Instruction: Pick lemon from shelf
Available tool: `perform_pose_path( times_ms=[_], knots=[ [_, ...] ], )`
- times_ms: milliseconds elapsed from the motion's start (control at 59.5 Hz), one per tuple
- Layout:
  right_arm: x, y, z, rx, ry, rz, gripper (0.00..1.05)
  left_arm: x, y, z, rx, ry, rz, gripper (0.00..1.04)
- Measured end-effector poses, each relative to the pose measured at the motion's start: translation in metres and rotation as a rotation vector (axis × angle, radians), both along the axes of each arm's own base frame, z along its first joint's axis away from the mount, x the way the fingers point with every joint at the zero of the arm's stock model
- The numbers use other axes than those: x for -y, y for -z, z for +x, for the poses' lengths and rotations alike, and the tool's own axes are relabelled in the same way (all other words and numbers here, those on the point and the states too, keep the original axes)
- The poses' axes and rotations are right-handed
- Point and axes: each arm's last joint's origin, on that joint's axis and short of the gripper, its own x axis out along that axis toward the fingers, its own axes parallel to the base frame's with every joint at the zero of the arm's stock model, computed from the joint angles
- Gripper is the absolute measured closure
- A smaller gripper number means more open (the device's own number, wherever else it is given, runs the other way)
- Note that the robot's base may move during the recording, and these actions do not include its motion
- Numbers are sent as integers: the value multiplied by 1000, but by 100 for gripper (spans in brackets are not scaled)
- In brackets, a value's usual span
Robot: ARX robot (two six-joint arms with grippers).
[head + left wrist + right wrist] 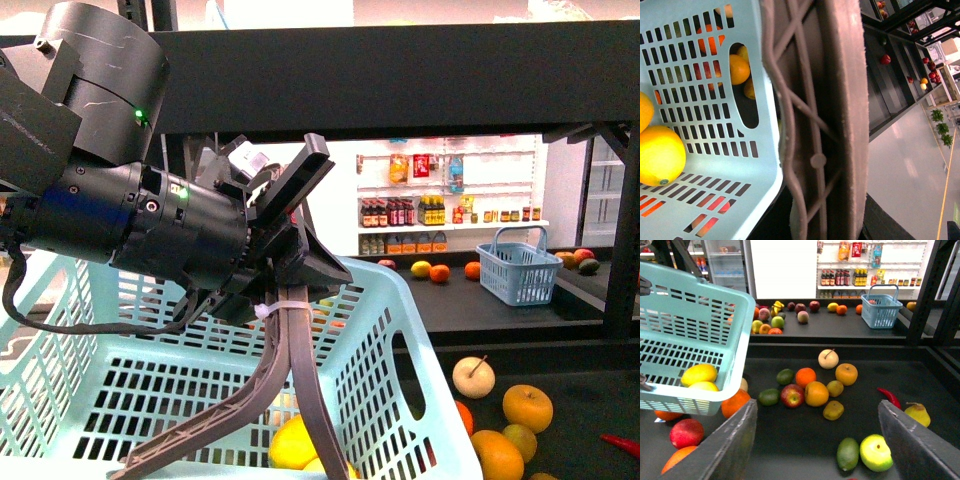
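Right jaws gape wide, empty, above the desk's [805, 440] near edge. Left jaws clamped on basket handle [300, 385]. Lemon [699, 374] lies inside basket [690, 315], over desk's left edge. Pick looks finished; next, I'd move basket left with left arm.

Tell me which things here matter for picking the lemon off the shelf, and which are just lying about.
For the job:
lemons, two already in the light blue basket
black shelf
right gripper, open over the deck

Just lying about:
oranges
red apple
pale round fruit
red chilli
small blue basket
bottles
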Motion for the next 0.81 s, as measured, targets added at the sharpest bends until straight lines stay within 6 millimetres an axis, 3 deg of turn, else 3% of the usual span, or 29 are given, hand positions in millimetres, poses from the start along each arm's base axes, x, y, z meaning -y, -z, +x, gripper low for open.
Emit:
perform_pose_path(
  times_ms=[168, 471, 689, 807],
  knots=[
    [0, 0, 0, 0, 0, 0, 1, 0, 0, 0, 0, 0, 0, 91],
    [0, 0, 0, 0, 0, 0, 2, 0, 0, 0, -9, -7, 6, 91],
    [0, 0, 0, 0, 0, 0, 2, -11, -4, 8, -70, -213, -15, 91],
    [0, 0, 0, 0, 0, 0, 2, -40, -12, 24, -61, -457, -77, 91]
  ],
)
